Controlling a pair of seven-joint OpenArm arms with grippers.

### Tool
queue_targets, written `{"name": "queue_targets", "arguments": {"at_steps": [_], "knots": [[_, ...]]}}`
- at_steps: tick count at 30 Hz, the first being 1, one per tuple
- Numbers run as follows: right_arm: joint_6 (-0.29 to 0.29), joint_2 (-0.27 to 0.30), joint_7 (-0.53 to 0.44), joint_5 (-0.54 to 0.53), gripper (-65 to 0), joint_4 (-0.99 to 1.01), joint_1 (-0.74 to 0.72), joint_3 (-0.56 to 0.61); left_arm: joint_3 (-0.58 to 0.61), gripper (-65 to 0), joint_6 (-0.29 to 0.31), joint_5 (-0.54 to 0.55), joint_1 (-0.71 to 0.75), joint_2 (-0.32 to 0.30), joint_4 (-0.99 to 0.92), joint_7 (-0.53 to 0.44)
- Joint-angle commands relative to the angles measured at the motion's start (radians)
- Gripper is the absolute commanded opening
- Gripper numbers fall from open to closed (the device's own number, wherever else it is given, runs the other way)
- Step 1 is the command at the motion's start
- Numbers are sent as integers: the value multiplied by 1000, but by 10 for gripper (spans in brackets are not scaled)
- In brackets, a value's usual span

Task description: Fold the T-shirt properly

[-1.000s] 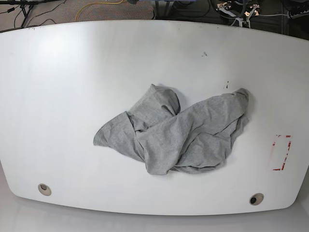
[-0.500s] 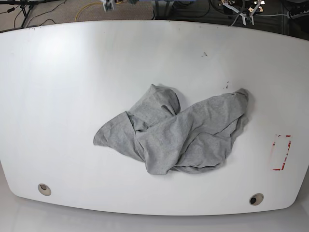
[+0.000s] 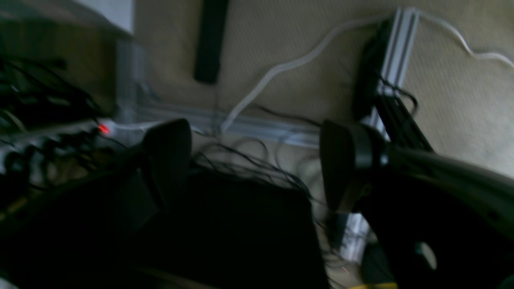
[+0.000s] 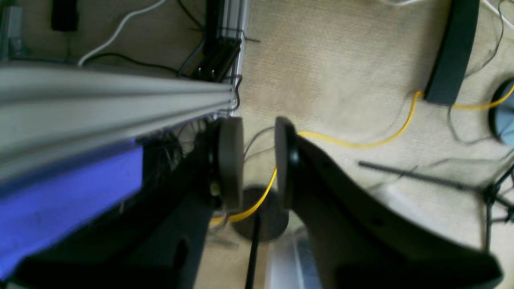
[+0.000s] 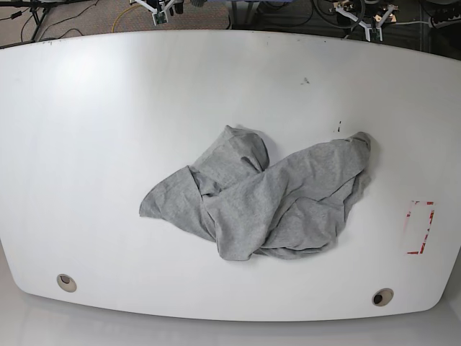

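Observation:
The grey T-shirt (image 5: 263, 198) lies crumpled in a heap on the middle of the white table (image 5: 94, 144), with folds overlapping and no print showing. Both arms hang beyond the table's far edge, well away from the cloth. My left gripper (image 3: 257, 160) is open wide with nothing between its dark fingers (image 3: 168, 150); in the base view it peeks in at the top right (image 5: 367, 20). My right gripper (image 4: 259, 164) has its jaws only a narrow gap apart and holds nothing; in the base view it shows at the top left (image 5: 162, 11).
A red-marked rectangle (image 5: 420, 227) sits near the table's right edge. Two round cable holes (image 5: 66, 282) (image 5: 382, 296) lie along the front edge. Beyond the table are carpet, an aluminium frame rail (image 4: 116, 96), a yellow cable (image 4: 361, 142) and black wiring.
Both grippers have come further into the base view at the table's far edge. The T-shirt has not moved.

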State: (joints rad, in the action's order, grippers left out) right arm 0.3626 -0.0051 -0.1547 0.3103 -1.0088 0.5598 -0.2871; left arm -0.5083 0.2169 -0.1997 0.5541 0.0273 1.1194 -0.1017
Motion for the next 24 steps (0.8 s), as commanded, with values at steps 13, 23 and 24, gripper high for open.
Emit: {"name": "queue_targets", "arguments": {"at_steps": [13,23,24], "knots": [[2,4,45,-10,-520,43,61,-2,-3,-187,-3,10,44,-7,6,-14],[2,4,45,-10,-520,64,59,-4,-3,-187,-3,10,47,-7,-62,-17],[2,4,45,-10,-520,64,59,-4,-3,-187,-3,10,47,-7,-62,-17]]}}
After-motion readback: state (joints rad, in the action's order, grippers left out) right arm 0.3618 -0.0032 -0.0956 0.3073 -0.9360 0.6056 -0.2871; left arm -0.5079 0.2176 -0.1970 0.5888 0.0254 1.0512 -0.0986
